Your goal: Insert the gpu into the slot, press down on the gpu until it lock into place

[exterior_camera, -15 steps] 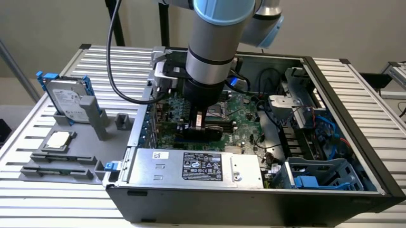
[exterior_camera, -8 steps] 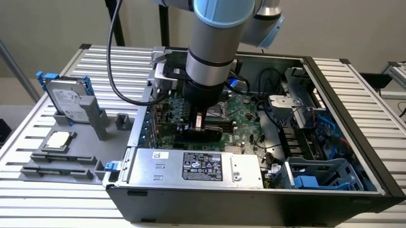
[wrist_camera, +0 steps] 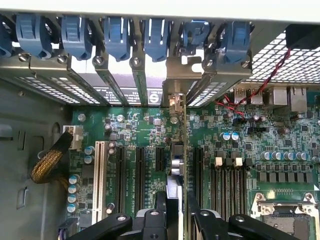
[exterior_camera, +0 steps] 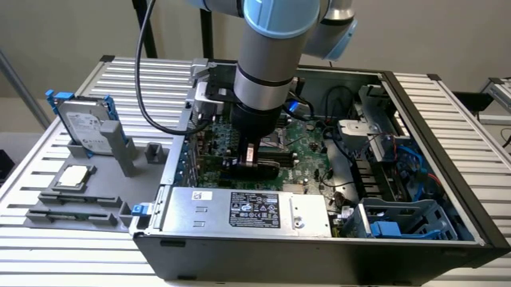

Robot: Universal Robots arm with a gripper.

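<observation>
My gripper (exterior_camera: 249, 158) reaches down into the open computer case (exterior_camera: 447, 179), over the green motherboard (exterior_camera: 307, 149). In the wrist view the gpu (wrist_camera: 177, 165) shows edge-on as a thin upright card, and its metal bracket (wrist_camera: 175, 82) meets the rear wall of the case. The gripper (wrist_camera: 176, 202) is part open around the gpu, with one black finger (wrist_camera: 161, 207) on each side of the card. In the exterior view the gpu (exterior_camera: 254, 171) is a dark block under the gripper, low over the board. The slot is hidden beneath the card.
Black expansion slots (wrist_camera: 140, 170) and a white one (wrist_camera: 100, 175) flank the card. Black memory slots (wrist_camera: 227, 185) and the CPU socket (wrist_camera: 285, 212) lie on the other side. Blue bracket clips (wrist_camera: 115, 35) line the rear wall. A silver power-supply box (exterior_camera: 239, 209) stands in front.
</observation>
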